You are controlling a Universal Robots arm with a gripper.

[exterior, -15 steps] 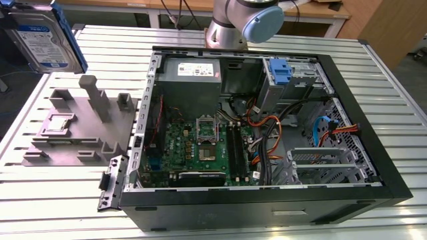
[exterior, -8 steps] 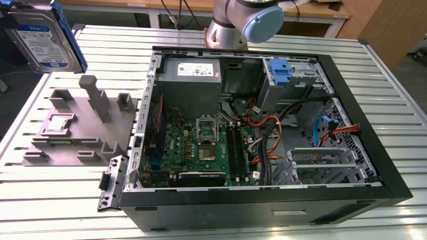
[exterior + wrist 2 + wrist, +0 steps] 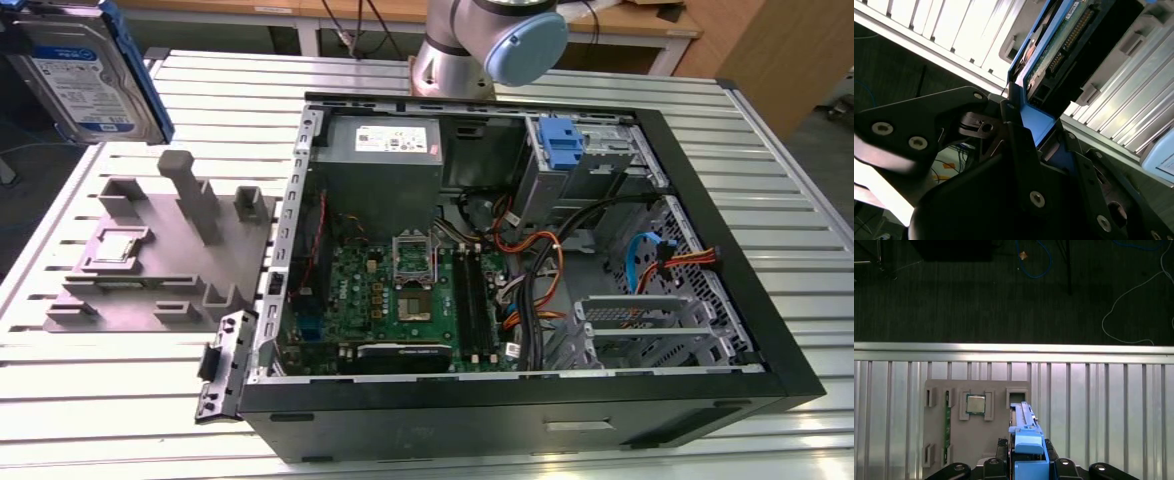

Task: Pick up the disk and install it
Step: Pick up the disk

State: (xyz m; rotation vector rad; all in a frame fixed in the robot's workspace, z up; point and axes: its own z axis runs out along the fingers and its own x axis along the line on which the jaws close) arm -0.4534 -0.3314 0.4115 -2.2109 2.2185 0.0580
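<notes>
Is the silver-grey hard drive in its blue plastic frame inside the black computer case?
Out: the gripper holds the disk in the air, outside the case.

The black metal gripper (image 3: 1035, 127) clamps the blue-framed hard disk (image 3: 1054, 50), its green circuit board (image 3: 1046, 60) exposed, above the ribbed silver table (image 3: 954, 30).

A ribbed silver metal table (image 3: 120, 400) carries an open black desktop computer case (image 3: 467, 425) lying on its side. Inside it are a green motherboard (image 3: 387, 290), a grey boxy power supply (image 3: 387, 150), a bare blue plastic bracket (image 3: 561, 145) in a bay and a tangle of orange and black cables (image 3: 534, 270). Towards the exterior view's left stands a grey moulded parts holder (image 3: 147, 270), just beside the case. In the first wrist view its recesses hold a small square silver chip (image 3: 975, 403) and a narrow green memory stick (image 3: 947, 427). A loose blue cable (image 3: 1039, 265) lies on the dark floor beyond the table's edge.
</notes>
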